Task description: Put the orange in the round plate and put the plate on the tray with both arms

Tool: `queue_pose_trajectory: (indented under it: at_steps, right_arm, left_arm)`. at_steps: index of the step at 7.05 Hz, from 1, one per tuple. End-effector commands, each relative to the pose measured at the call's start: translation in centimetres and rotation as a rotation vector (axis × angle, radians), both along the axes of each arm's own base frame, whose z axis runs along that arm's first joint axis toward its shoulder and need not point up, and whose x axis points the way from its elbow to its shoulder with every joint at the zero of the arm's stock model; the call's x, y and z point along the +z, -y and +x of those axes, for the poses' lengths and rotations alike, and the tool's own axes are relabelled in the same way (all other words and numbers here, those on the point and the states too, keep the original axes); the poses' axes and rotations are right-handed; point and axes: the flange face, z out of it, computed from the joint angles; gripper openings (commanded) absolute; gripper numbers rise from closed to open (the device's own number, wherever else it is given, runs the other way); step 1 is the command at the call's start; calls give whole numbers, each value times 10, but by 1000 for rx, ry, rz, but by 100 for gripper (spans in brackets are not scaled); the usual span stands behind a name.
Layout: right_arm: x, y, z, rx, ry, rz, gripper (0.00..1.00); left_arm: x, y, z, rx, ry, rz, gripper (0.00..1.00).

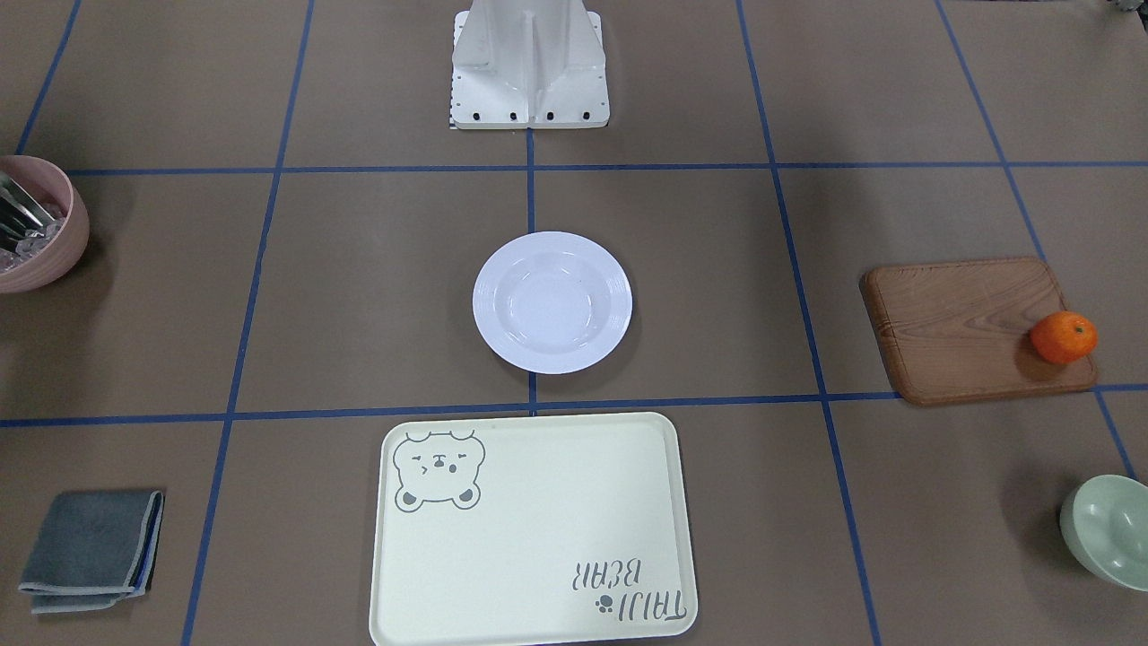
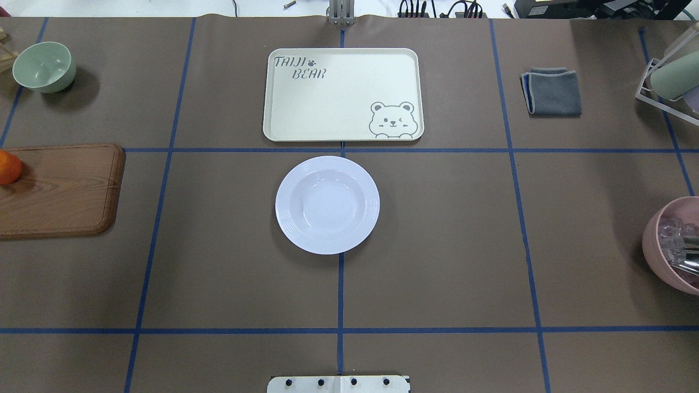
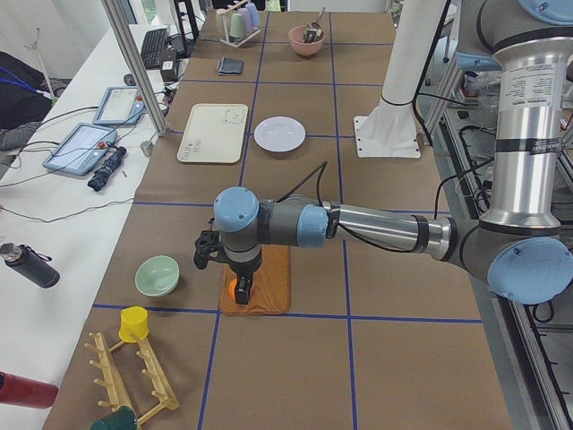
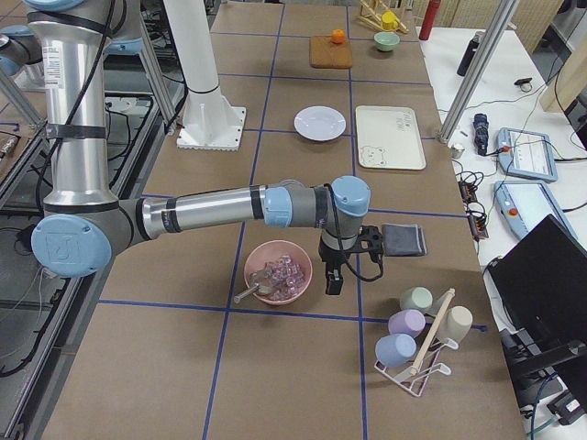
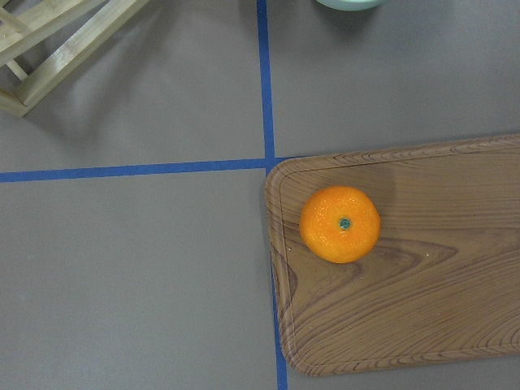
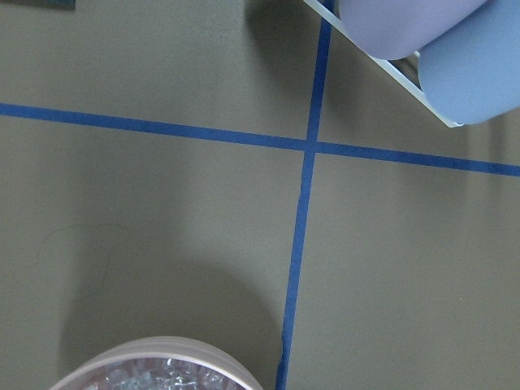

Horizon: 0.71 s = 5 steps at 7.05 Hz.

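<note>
The orange [image 5: 340,224] lies near a corner of a brown wooden board [image 5: 406,309], on the robot's far left [image 2: 8,167] [image 1: 1064,337]. My left gripper [image 3: 243,292] hangs just above it in the exterior left view; I cannot tell whether it is open or shut. The round plate [image 2: 327,204] [image 1: 552,302] sits bare at the table's middle. Just beyond it lies the tray [image 2: 338,93] [image 1: 538,538], with nothing on it. My right gripper [image 4: 333,282] hovers far right beside a pink bowl [image 4: 278,272]; its state cannot be told. No fingers show in either wrist view.
A pale green bowl [image 2: 43,66] stands beyond the board. A folded grey cloth [image 2: 551,91] lies far right, near a cup rack [image 4: 417,339]. The pink bowl [image 2: 671,245] holds clear pieces and utensils. A wooden rack [image 3: 134,376] stands at the left end. The robot's base [image 1: 529,72] is behind the plate.
</note>
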Motion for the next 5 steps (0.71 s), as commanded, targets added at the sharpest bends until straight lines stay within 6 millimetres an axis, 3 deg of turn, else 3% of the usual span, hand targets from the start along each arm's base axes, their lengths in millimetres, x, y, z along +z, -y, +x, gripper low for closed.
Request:
queue_pose_trajectory:
  at_steps: [1,3,5]
  right_arm:
    - [-2,2,0,4,-1,2,100]
    - [-12,1,0,4,1,21,100]
    - [-56,21,-3,2,16,138,100]
  left_arm:
    - [-1,0,0,0,0,3,98]
    - [-5,-1,0,0,2,9,98]
    - [-28,8,-1,-6,9,77,98]
